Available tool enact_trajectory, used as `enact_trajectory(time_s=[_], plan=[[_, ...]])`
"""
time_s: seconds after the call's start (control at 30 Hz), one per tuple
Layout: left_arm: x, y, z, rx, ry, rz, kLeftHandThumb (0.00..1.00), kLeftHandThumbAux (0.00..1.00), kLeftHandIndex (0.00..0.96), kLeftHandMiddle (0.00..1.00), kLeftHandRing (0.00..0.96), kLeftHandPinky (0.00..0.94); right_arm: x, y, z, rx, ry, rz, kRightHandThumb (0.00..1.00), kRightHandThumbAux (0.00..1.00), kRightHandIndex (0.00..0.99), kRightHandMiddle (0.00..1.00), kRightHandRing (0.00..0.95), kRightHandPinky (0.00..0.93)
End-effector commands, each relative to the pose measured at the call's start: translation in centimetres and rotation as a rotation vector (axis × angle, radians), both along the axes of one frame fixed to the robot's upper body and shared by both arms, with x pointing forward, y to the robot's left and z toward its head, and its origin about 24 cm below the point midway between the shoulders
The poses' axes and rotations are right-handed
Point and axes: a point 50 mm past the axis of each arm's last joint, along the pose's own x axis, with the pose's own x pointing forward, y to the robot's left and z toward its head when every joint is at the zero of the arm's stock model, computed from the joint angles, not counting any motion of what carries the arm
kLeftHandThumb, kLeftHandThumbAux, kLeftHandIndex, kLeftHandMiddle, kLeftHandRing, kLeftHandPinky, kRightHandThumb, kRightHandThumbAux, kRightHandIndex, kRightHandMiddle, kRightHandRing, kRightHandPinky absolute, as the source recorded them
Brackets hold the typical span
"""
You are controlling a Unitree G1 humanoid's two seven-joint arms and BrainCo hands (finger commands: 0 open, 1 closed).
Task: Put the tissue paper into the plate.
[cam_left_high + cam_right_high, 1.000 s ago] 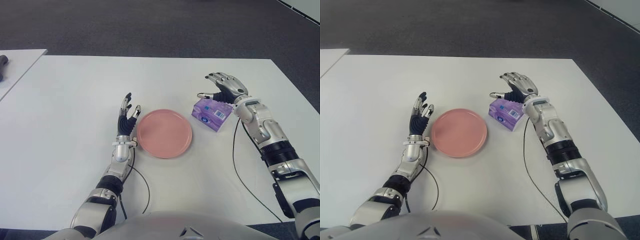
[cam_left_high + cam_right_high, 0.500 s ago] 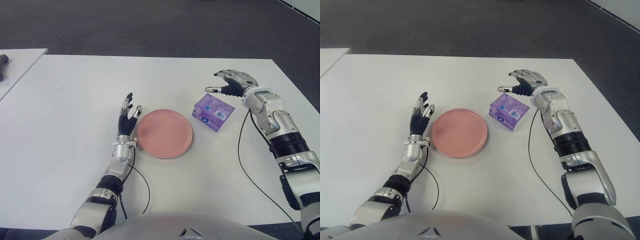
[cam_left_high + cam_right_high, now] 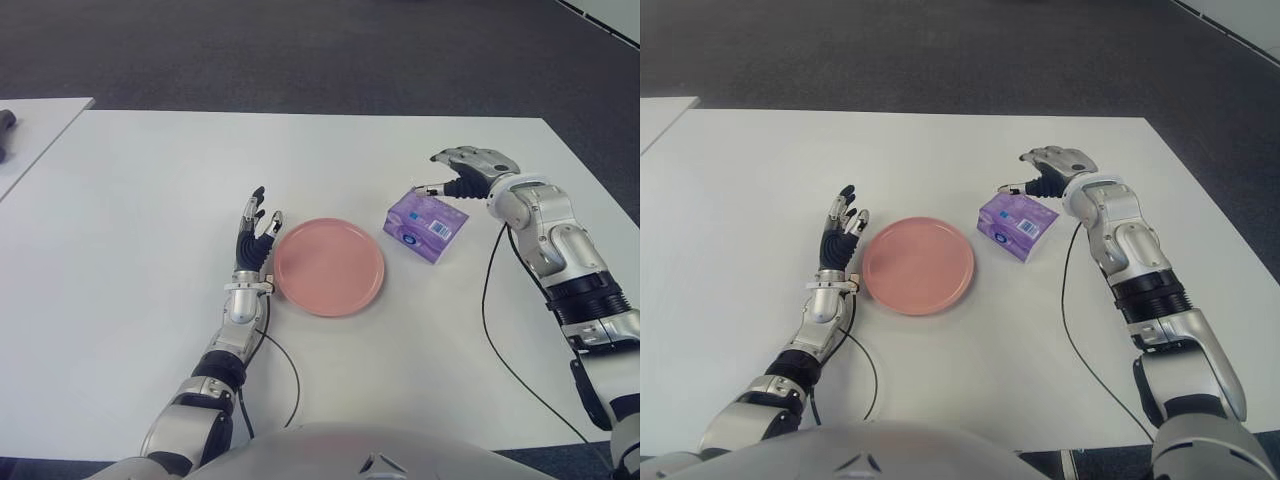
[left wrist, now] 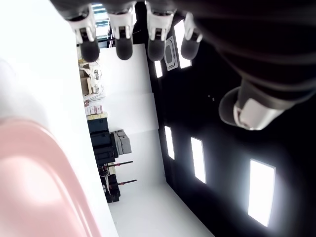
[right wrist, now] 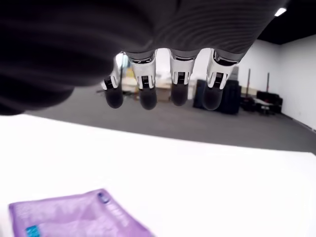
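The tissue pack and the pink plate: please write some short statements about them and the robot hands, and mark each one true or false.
1. The purple tissue pack lies on the white table, to the right of the pink plate. True.
2. The tissue pack is already inside the plate. False: it lies beside the plate, and the plate holds nothing.
3. The right robot hand grips the tissue pack firmly. False: its fingers are open and hold nothing; it shows just behind the pack's far right corner.
4. The left robot hand shows beside the plate's left edge, fingers open. True.
5. The plate is turned upside down. False: it sits rim up on the table.
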Motion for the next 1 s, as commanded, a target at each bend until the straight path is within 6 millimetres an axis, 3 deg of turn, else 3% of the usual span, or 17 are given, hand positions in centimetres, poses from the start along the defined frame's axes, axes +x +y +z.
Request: enact_trajectory(time_s=[0.03, 0.37, 1.0], plan=[[-2.8, 0.1, -3.5, 0.006, 0.174, 0.007, 0.003, 0.469, 0.0, 0.0, 0.0, 0.0, -0.4, -0.1, 0.2, -0.007, 0.051, -0.014, 0.319, 0.116, 0.0, 0.0, 0.0, 0.0], [-2.8, -0.1, -3.6, 0.011, 0.183, 0.01, 0.0, 0.471, 0.0, 0.0, 0.0, 0.0, -0.6, 0.0, 0.3, -0.021, 0.172, 0.002, 0.355, 0.105, 0.0, 0.0, 0.0, 0.0], [-2.6, -0.7, -3.6, 0.019, 0.192, -0.003, 0.0, 0.462, 0.0, 0.0, 0.0, 0.0, -1.5, 1.9, -0.1, -0.036, 0.243, 0.111, 0.415, 0.136, 0.0, 0.0, 0.0, 0.0]])
